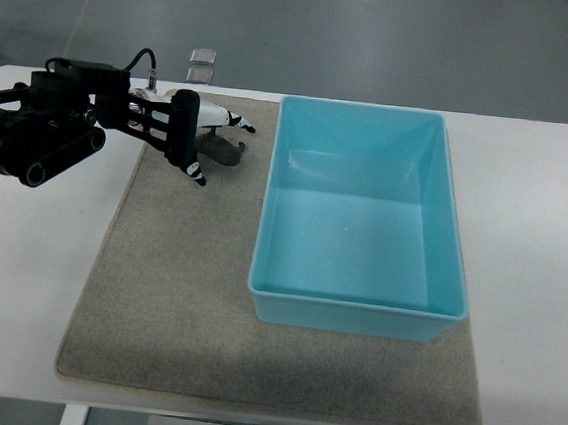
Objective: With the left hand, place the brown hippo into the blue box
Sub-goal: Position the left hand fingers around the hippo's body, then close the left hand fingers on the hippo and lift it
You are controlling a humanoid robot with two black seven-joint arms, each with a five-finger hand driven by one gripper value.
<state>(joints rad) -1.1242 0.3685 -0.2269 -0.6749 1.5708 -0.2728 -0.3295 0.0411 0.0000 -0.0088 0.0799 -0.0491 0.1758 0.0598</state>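
Left hand (203, 138) reaches in from left of blue box (363, 217), arm black, over far left corner of grey mat (177, 303). Fingers spread around brown hippo (222, 149); whether they actually grip toy cannot tell, contact hidden. Hippo sits on mat, just left of blue box's far left corner, outside it. Blue box rests on mat's right part, nothing inside. Mat lies on white table (530, 244), which extends right of box.
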